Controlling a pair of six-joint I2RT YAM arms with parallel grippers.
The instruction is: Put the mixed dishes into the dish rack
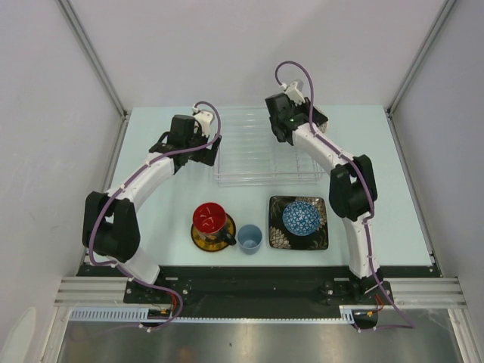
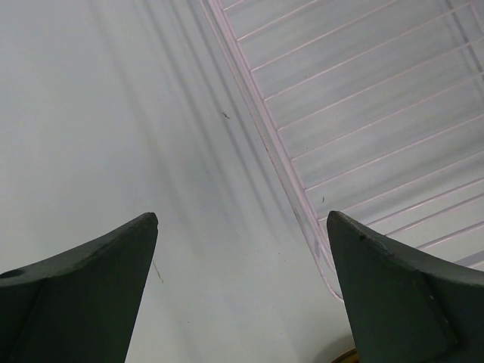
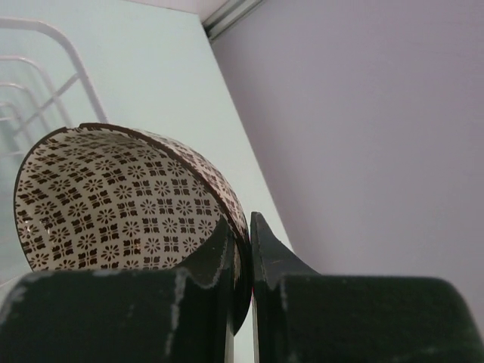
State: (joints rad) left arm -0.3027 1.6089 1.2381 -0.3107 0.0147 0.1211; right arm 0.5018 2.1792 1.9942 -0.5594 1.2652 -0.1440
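The left arm point(image 1: 147, 175) and right arm point(image 1: 324, 151) are curved white links joined by chunky black motor housings. A purple cable point(image 1: 128, 182) snakes along each. A green light point(image 1: 286, 119) glows upper centre. The left fingers point(image 2: 83, 295) are dark matte wedges; the right fingers point(image 3: 215, 272) show pale scuffed edges.

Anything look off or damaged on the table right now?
Nothing spilled or broken. The one thing askew is the small patterned bowl: the right hand pinches its rim and it hangs tipped on its side near the dish rack's far edge. The left hand is open, holding nothing.
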